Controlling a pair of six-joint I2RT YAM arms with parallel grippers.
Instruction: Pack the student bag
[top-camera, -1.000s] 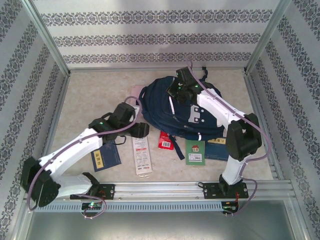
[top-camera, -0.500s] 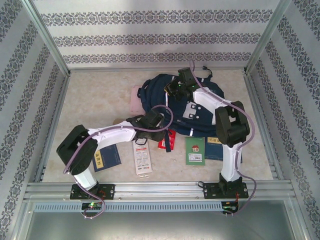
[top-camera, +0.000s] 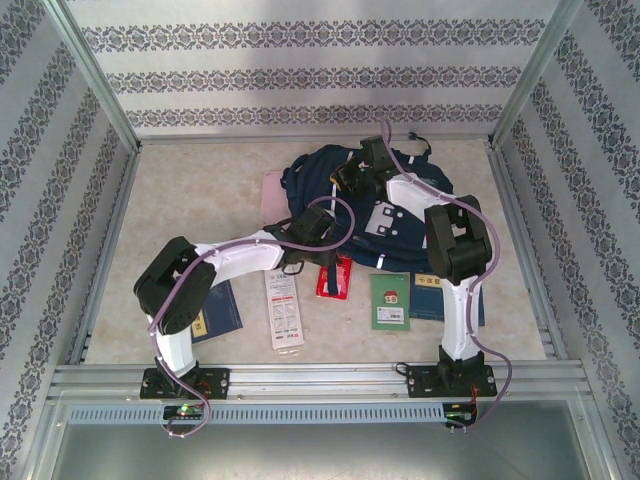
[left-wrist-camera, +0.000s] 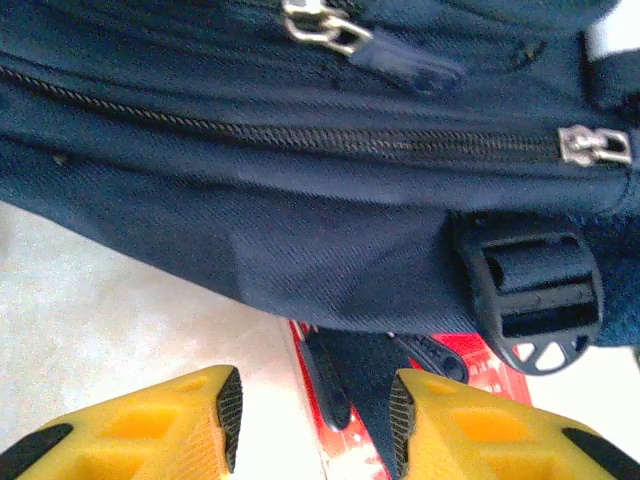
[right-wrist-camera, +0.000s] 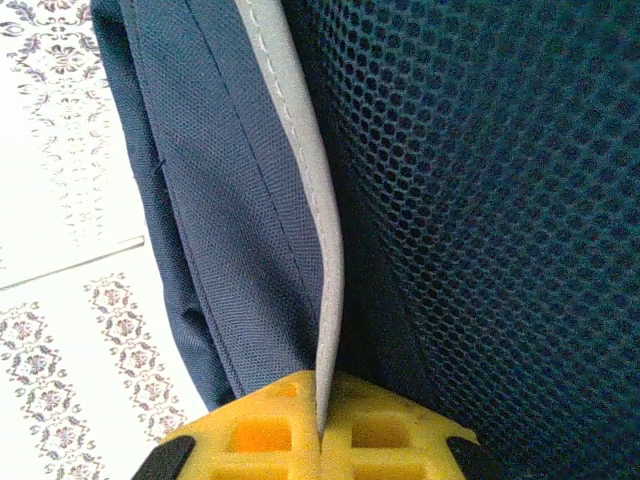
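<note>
Navy fabric dominates the scene: the student bag (top-camera: 312, 185) lies toward the far side of the speckled worktop (top-camera: 190, 210), a little right of the middle. A second ago the left arm was raised higher at the bag's left flank. It has since swung inward and come down, bringing the left pincer (left-wrist-camera: 315, 400) to the bag's near edge. The right arm has lowered its pincer at much the same spot on the bag. More of the pink sheet (top-camera: 272, 195) beside the bag now shows.

The bag's cloth is a tight twill weave, crossed by a dark coil zip with a metal pull (left-wrist-camera: 595, 145). A black plastic buckle (left-wrist-camera: 530, 295) hangs at its lower seam. From the right wrist the fabric is open honeycomb mesh beside smooth woven panels, edged by a grey stitched strip.

The right pincer (right-wrist-camera: 322, 400) is clenched on that grey strip, its yellow fingers pressed together. The left pincer is closing, with its yellow fingers still apart and a dark strap between them. It is just short of the bag's seam, above a glossy red packet (top-camera: 335, 278).

A green booklet (top-camera: 390, 300), a long white card (top-camera: 283, 305) and a blue book (top-camera: 220, 312) lie flat nearer the arm bases.
</note>
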